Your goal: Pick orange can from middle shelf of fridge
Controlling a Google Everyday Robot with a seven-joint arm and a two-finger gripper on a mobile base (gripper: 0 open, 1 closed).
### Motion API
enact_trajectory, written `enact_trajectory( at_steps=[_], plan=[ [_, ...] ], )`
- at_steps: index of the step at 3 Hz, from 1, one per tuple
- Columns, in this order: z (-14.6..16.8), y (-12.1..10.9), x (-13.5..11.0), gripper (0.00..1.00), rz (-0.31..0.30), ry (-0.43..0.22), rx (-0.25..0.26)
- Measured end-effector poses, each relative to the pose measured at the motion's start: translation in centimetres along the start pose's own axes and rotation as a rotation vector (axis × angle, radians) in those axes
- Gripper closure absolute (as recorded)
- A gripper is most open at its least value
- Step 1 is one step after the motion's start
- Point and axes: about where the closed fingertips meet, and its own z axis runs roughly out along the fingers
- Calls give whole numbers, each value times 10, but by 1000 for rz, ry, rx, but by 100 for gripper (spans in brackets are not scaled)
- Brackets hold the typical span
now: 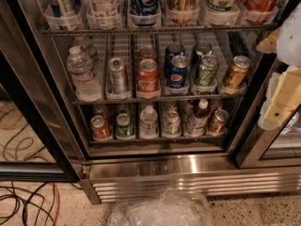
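The fridge (188,180) stands open in front of me, with three wire racks. The orange can (235,72) stands tilted in the rightmost lane at the front of the middle shelf (122,99), behind a clear front stop. My gripper (281,100), pale cream under a white arm part, hangs at the right edge of the view. It is to the right of the orange can and a little lower, in front of the fridge's right frame, and apart from the can.
On the middle shelf, from the left: a water bottle (83,73), a silver can (117,74), a red Coca-Cola can (148,77), a blue Pepsi can (178,72), a green-and-silver can (205,70). Tall bottles stand above, small cans and two bottles below. Clear plastic (160,211) and cables (23,204) lie on the floor.
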Motion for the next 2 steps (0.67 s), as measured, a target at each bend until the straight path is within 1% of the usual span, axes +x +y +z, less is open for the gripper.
enact_trajectory(
  at_steps=[1,2],
  plan=[
    [0,0,0,0,0,0,0],
    [7,-1,2,0,51,-46,24]
  ],
)
